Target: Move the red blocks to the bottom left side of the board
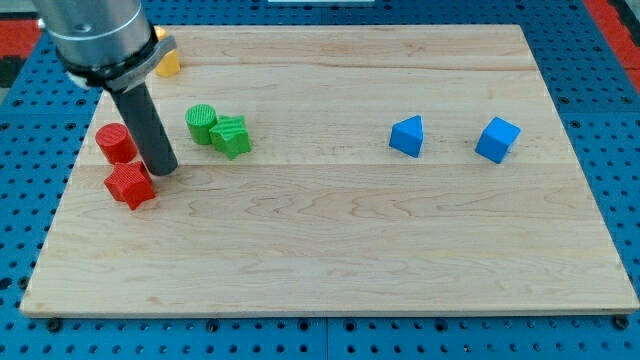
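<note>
A red cylinder (116, 143) stands near the board's left edge. A red star-shaped block (130, 185) lies just below it, touching or almost touching it. My tip (164, 170) rests on the board right beside both, at the right of the cylinder and the upper right of the star block. The dark rod rises from it to the grey arm at the view's top left.
A green cylinder (201, 123) and a green star block (232, 136) sit together right of my tip. A blue triangular block (407, 136) and a blue cube (497, 139) lie at the right. A yellow block (167, 62) is partly hidden by the arm at the top left.
</note>
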Robot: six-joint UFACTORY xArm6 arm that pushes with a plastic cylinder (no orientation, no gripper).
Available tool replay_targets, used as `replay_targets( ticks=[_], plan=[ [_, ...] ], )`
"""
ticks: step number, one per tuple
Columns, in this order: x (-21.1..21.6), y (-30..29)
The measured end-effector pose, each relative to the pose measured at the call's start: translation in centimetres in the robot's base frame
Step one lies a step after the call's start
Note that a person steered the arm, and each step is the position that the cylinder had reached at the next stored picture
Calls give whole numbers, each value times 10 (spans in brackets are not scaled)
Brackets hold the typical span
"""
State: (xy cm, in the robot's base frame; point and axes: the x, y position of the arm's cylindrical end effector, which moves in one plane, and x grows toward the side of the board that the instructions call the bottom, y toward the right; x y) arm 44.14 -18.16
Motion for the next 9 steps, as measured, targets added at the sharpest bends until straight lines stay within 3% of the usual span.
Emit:
replay_targets(
  ticks=[1, 4, 7, 8, 9],
  plan=[
    [3, -9],
    [67, -27],
    [-58, -36],
    [-74, -54],
    [-26, -64]
  ],
)
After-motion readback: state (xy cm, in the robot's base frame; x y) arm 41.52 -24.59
